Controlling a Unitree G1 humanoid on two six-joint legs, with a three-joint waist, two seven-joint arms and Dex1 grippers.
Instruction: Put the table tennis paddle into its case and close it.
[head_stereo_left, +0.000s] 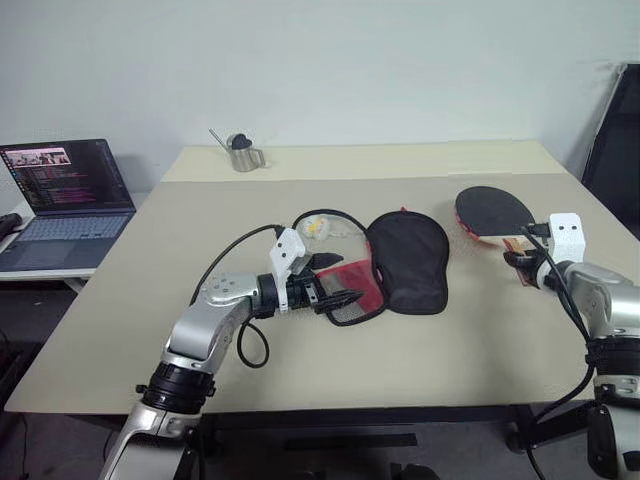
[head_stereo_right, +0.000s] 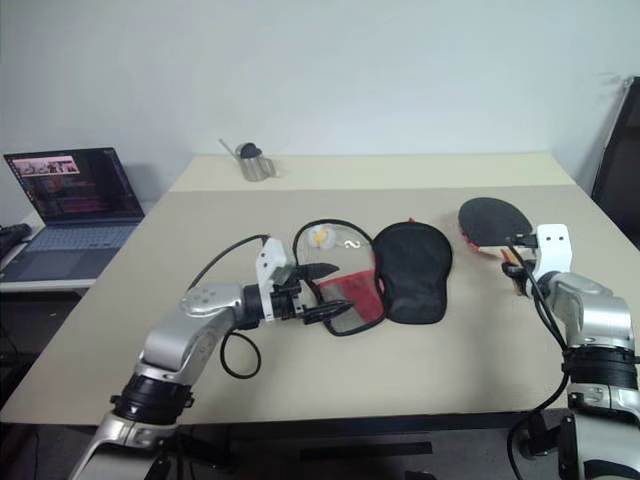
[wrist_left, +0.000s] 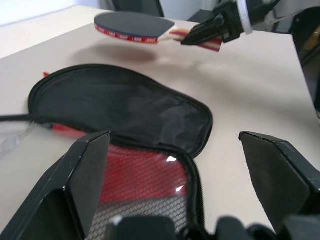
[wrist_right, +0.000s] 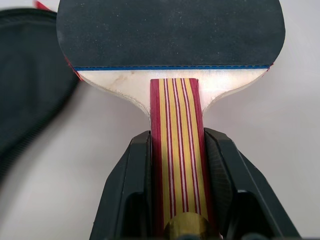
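Clamping the striped handle, the right gripper (wrist_right: 176, 165) holds the table tennis paddle (head_stereo_left: 494, 212) above the counter (head_stereo_left: 470, 330) at right of frame. Its case (head_stereo_left: 405, 262) lies unzipped at centre, the left gripper (head_stereo_left: 338, 281) spread wide over its red end.

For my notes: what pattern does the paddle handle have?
Lengthwise stripes of red and yellowish wood on the handle, clearest in the right wrist view.
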